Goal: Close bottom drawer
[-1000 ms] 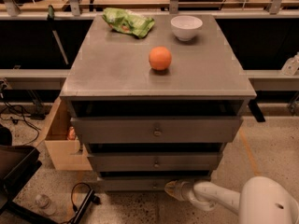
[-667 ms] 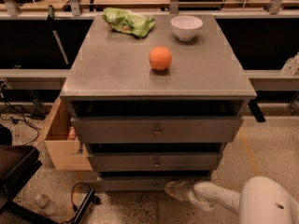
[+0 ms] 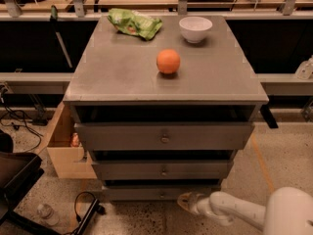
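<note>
The grey cabinet has three drawers. The bottom drawer [image 3: 161,193] is the lowest, with a thin flat front and a small round knob at its middle; its front sits near the cabinet face, with a dark gap above it. My gripper [image 3: 185,202] is low at the floor, just right of the knob and below the drawer front, at the end of my white arm [image 3: 230,209] that comes in from the lower right. It seems to touch or nearly touch the drawer's lower edge.
On the cabinet top are an orange [image 3: 168,61], a white bowl [image 3: 195,29] and a green bag [image 3: 134,23]. A cardboard box [image 3: 63,151] stands left of the cabinet. A black chair base [image 3: 19,180], a cable and a small bottle [image 3: 47,213] lie on the floor at left.
</note>
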Robot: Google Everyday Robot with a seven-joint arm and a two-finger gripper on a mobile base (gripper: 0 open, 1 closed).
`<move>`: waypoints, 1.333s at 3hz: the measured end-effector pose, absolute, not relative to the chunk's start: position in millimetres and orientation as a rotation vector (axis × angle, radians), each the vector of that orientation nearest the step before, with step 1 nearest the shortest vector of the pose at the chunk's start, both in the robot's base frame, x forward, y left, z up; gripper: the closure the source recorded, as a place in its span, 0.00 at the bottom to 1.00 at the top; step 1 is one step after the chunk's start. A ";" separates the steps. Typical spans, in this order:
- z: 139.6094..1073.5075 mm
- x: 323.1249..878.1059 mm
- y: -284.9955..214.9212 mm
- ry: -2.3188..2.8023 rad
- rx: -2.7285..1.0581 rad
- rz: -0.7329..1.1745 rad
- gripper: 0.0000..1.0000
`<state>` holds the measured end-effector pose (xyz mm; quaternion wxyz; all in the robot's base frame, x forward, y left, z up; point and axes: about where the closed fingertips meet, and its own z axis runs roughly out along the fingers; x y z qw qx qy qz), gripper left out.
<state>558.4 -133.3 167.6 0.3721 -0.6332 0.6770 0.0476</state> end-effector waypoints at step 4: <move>415.0 462.2 -138.8 1.446 -1.127 0.006 1.00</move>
